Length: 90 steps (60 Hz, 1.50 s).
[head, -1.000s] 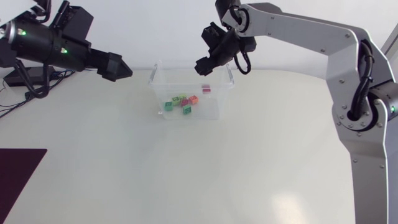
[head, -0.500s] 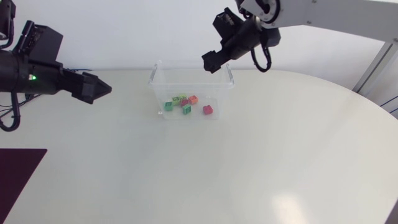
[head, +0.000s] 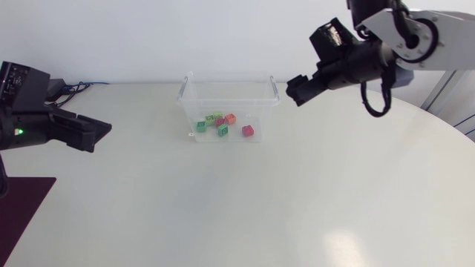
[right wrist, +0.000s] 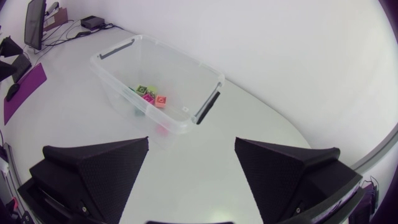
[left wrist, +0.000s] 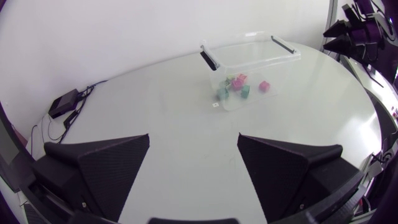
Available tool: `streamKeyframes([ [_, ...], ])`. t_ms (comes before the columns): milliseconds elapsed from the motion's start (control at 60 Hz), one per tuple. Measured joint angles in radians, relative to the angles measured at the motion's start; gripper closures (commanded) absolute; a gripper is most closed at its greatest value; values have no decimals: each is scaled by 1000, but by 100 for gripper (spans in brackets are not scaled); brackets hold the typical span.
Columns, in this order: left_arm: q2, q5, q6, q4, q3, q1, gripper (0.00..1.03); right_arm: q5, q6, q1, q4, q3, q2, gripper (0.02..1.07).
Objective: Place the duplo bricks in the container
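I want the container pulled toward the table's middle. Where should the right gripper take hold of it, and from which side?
Probably the thin upright end wall just under the black handle, at the end of the container nearest the right gripper. Come from above, one finger inside and one outside: the top is open, and the bricks lie low on its bottom, under the rim.

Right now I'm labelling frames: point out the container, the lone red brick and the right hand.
container [head: 266, 111], head view, bare right wall.
lone red brick [head: 248, 131], head view, top face.
right hand [head: 296, 90], head view, between fingertips.
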Motion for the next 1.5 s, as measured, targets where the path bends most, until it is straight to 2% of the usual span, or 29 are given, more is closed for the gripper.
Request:
streamKeyframes([
  [200, -112, -26, 8, 27, -78, -8, 4, 12, 4, -54, 75, -204, -201, 7],
  [483, -229, -39, 34, 51, -209, -15, 4, 19, 8, -136, 115, -444, -458, 7],
  [700, -386, -41, 34, 106, -313, -5, 4, 18, 11, -193, 125, -563, -629, 7],
  [867, -515, -43, 33, 163, -412, 64, 4, 24, 26, -253, 154, -672, -783, 7],
  [1067, -617, -47, 29, 212, -505, 98, 4, 26, 29, -285, 180, -807, -953, 7],
  [1500, -745, -68, -71, 352, -652, 74, 4, 26, 121, -297, 274, -1002, -1180, 7],
])
